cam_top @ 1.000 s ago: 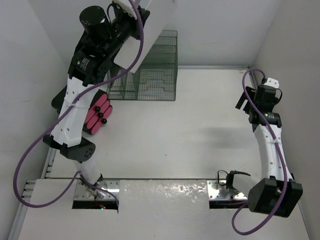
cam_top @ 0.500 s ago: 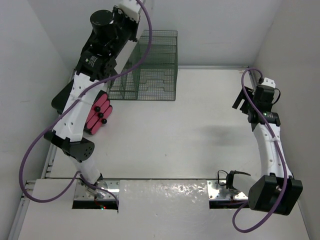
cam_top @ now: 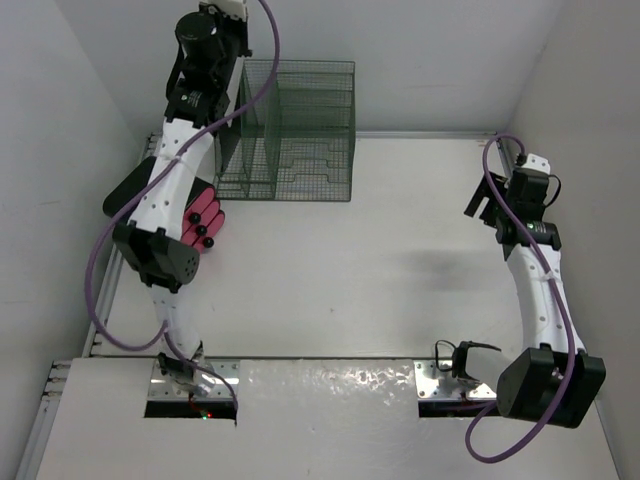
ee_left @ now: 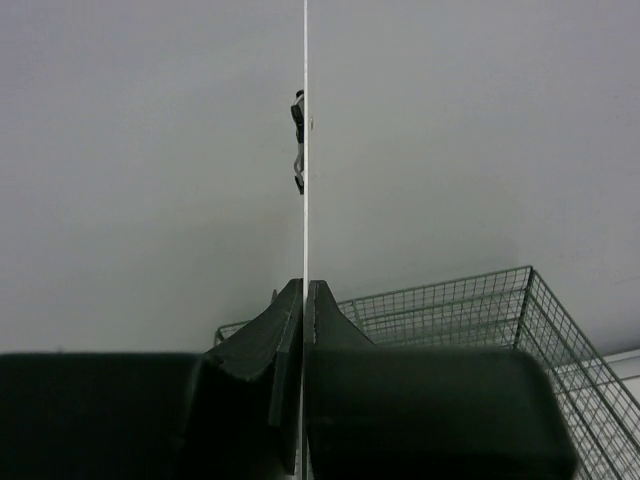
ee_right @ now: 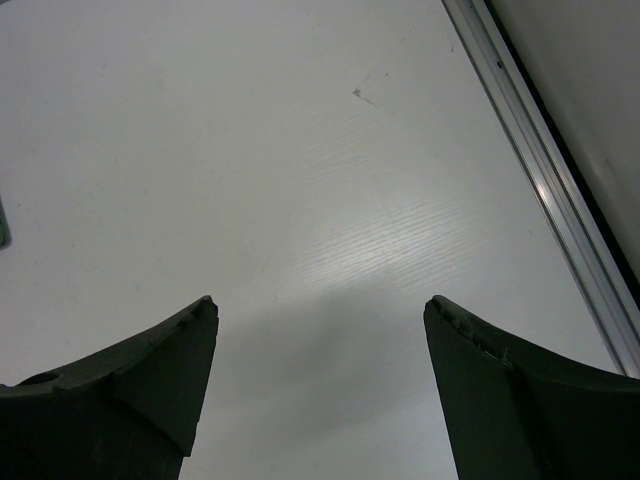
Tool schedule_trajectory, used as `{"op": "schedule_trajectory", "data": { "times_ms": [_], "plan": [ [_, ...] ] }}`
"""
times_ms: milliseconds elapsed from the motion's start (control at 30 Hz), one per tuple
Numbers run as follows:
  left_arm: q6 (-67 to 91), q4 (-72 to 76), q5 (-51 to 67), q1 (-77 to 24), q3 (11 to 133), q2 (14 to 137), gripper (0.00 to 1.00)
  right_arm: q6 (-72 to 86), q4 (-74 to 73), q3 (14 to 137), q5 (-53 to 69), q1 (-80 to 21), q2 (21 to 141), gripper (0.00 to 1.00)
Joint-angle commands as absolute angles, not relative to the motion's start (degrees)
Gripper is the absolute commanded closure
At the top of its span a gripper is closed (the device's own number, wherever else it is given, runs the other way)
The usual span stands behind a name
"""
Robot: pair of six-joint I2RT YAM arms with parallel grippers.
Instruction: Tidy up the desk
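Right gripper [ee_right: 320, 305]: jaws spread wide, nothing between them, hanging over a bare patch of the large flat white desk [cam_top: 350, 260] on its right side, near the metal edge rail [ee_right: 540, 180]. The desk runs from the arm bases to the far wall. Left side, mid-depth: pink-red ribbed item with black knobs [cam_top: 203, 222] lies on the desk, partly hidden by the left arm [cam_top: 165, 190]. Further back, left of centre: dark green wire-mesh rack [cam_top: 300, 135] stands on the desk. Farthest: left gripper [ee_left: 304, 288] is raised above the rack, pinched tight on a thin white sheet [ee_left: 305, 200], upright and seen edge-on. A small dark clip-like bit [ee_left: 298, 140] sits on the sheet; can't tell what it is.
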State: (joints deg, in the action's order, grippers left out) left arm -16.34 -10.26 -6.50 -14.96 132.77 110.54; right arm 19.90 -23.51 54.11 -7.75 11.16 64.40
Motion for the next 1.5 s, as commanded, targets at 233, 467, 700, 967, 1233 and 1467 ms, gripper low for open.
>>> {"op": "schedule_trajectory", "data": {
  "times_ms": [233,467,700,967,1233,1467],
  "plan": [
    [-3.52,-1.84,-3.35,-7.65,149.85,126.64,1.00,16.96,-25.93,59.85,-11.42,11.16,65.48,0.18],
    [-1.23,-1.05,1.91,-5.98,146.27,130.87,1.00,18.28,-25.84,59.86,-9.41,11.25,67.23,0.18],
    [2.28,2.54,11.07,-5.10,138.26,130.25,1.00,17.93,-25.40,59.06,-9.75,11.16,67.24,0.18],
    [1.68,3.16,11.26,-5.45,135.09,129.38,1.00,17.32,-24.70,57.92,-9.41,11.16,67.06,0.18],
    [1.23,2.91,13.52,-5.54,130.09,127.89,0.98,17.49,-23.82,57.13,-8.79,11.25,67.32,0.17],
    [-3.77,0.80,17.75,-6.24,125.68,125.68,0.63,17.75,-23.12,56.43,-8.17,11.16,67.67,0.17]
  ]
}}
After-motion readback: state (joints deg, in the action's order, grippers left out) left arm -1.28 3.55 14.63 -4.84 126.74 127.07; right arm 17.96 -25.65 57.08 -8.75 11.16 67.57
